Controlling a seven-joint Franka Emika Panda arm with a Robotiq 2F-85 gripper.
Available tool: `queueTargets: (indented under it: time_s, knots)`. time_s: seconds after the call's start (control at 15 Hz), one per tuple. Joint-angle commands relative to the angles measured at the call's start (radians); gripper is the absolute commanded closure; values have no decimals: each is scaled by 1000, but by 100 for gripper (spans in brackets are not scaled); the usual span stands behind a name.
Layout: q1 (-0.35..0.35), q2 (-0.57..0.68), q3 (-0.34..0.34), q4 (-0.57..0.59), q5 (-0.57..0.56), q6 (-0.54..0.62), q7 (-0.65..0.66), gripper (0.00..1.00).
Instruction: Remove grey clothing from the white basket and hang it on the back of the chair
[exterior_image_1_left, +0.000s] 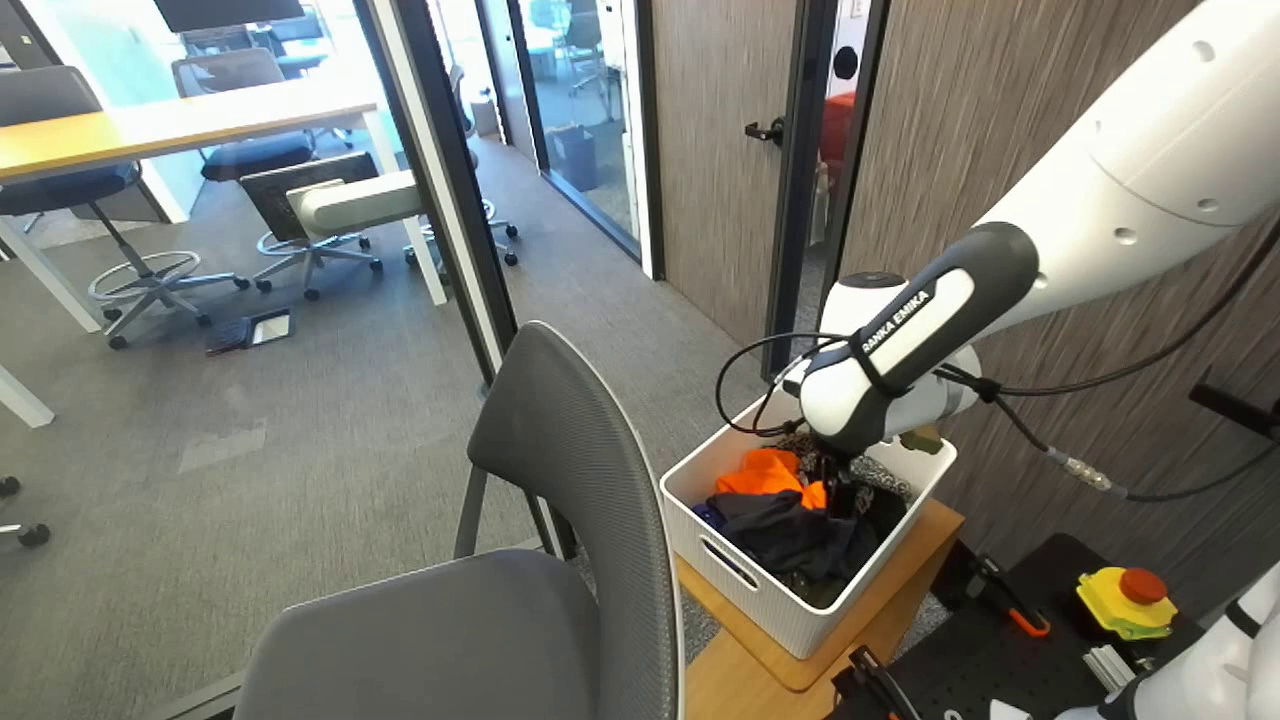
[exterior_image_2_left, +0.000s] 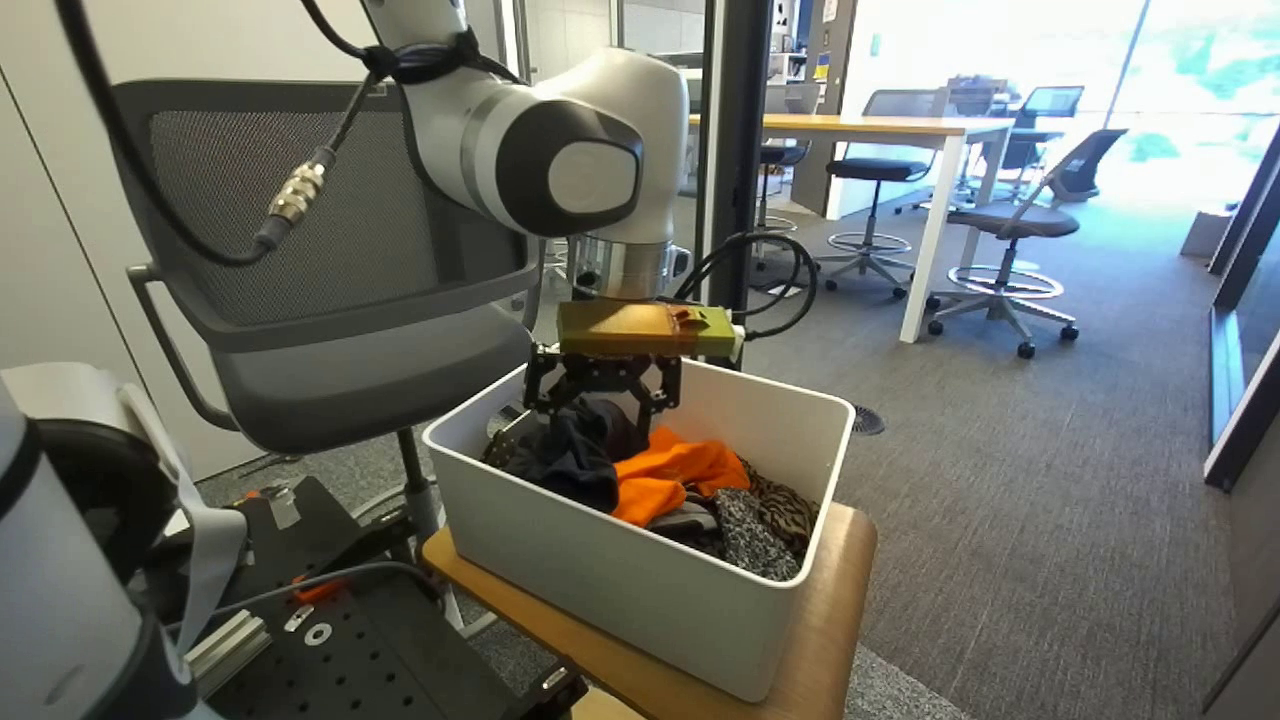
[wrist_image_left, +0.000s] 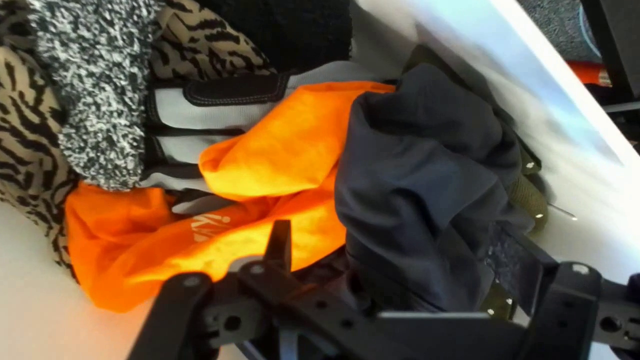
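The dark grey clothing (exterior_image_1_left: 785, 530) lies bunched in the white basket (exterior_image_1_left: 735, 590), and both show in an exterior view (exterior_image_2_left: 565, 460) too. In the wrist view the grey clothing (wrist_image_left: 420, 170) is at the centre right, near the basket wall. My gripper (wrist_image_left: 390, 242) is open, with one finger on each side of the grey clothing and the left finger over orange cloth. In an exterior view the gripper (exterior_image_2_left: 598, 410) points down inside the basket; its fingertips are partly hidden among the clothes. The grey chair (exterior_image_2_left: 290, 210) stands beside the basket, its backrest (exterior_image_1_left: 580, 440) upright.
Orange cloth (wrist_image_left: 280, 145), a speckled grey-white fabric (wrist_image_left: 105, 90), tiger-print fabric (wrist_image_left: 205, 45) and grey-black gloves (wrist_image_left: 215, 107) share the basket. The basket stands on a wooden stool (exterior_image_2_left: 830, 620). A black perforated board (exterior_image_2_left: 370, 650) and an emergency stop button (exterior_image_1_left: 1140, 587) are close by.
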Motion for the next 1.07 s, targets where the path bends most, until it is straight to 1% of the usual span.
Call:
queueTargets:
  time_s: [0.0, 0.2, 0.4, 0.87, 0.93, 1.0]
  knots:
    - [-71, 113, 81, 82, 66, 9, -71, 0]
    - [-119, 169, 131, 116, 62, -2, -76, 0]
    - [-159, 200, 165, 125, 49, -21, -70, 0]
    - [-221, 222, 211, 121, 48, -19, -72, 1]
    - [-225, 221, 214, 120, 48, -18, -69, 25]
    - [-228, 220, 216, 119, 48, -20, -67, 26]
